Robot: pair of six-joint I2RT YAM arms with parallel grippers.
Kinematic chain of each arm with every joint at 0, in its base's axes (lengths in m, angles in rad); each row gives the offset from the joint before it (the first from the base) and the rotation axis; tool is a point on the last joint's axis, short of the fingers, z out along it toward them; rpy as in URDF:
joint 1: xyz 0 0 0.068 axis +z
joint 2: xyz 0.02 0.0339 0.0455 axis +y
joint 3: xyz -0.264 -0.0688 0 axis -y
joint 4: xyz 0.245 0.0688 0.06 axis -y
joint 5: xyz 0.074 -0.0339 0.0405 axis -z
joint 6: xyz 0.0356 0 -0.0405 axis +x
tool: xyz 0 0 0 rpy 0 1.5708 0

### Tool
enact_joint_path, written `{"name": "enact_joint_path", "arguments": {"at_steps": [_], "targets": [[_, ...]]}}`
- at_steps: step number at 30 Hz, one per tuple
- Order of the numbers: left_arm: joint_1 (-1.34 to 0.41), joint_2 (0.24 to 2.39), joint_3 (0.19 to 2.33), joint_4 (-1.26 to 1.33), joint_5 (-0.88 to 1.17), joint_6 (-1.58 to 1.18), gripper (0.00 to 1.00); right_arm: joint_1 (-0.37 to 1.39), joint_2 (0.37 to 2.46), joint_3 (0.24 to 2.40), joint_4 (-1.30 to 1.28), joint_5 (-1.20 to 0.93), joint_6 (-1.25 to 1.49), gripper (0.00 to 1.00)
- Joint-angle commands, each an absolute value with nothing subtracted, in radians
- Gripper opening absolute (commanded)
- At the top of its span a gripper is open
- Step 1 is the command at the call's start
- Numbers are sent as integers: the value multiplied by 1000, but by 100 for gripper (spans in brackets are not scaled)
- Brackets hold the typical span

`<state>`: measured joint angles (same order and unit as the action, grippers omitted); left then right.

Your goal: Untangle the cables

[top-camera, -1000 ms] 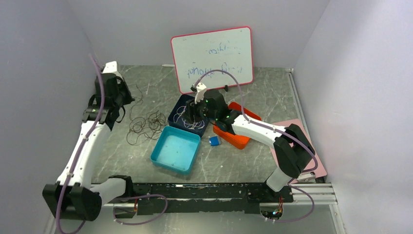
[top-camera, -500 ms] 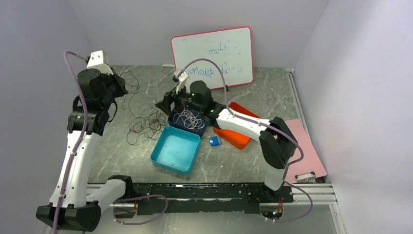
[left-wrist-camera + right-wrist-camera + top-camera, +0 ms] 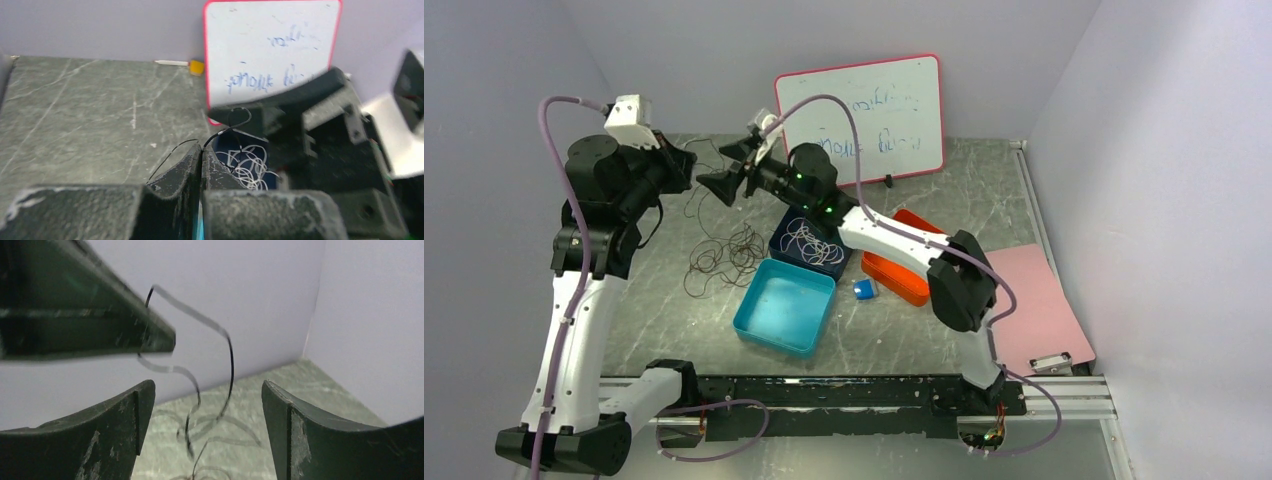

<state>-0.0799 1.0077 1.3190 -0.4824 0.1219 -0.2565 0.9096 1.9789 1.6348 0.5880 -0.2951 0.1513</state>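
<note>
- From above, the left gripper [image 3: 682,167] and right gripper [image 3: 724,167] meet almost tip to tip over the back-left of the table [image 3: 984,200], near the left edge of the whiteboard [image 3: 861,115].
- The left wall stands close beside the left arm. Bare tabletop lies at the back right and along the near edge.
- Dark cables [image 3: 722,258] lie looped on the table, just left of a navy tray [image 3: 781,234] holding whitish cables [image 3: 809,240].
- A teal tray [image 3: 784,305] sits against the navy tray's near side, and an orange tray [image 3: 911,278] lies partly under the right arm. A small blue block [image 3: 863,289] lies between those two, and a pink sheet [image 3: 1039,300] lies by the right edge.
- The left wrist view shows the left gripper [image 3: 201,152] with its fingers pressed together on a dark strand [image 3: 235,121] that curls upward.
- The right gripper's blurred black body [image 3: 320,130] crowds the right side. Bare table spreads to the left, and a marker [image 3: 175,62] lies by the back wall.
- The right wrist view shows the right gripper [image 3: 207,407] with its fingers wide apart. The dark strand hangs from the left gripper's tip in the gap between them, clamped by neither.
</note>
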Motion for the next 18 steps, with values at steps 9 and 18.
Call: {"name": "enact_joint_path", "arguments": {"at_steps": [9,18], "targets": [[-74,1030,1498,-472,378,-251,7,913,2296,2025,440,-376,177,57],[-73,1050,1684,-463,377,-258,7,928,2321,1969,390,-356,140,34]]}}
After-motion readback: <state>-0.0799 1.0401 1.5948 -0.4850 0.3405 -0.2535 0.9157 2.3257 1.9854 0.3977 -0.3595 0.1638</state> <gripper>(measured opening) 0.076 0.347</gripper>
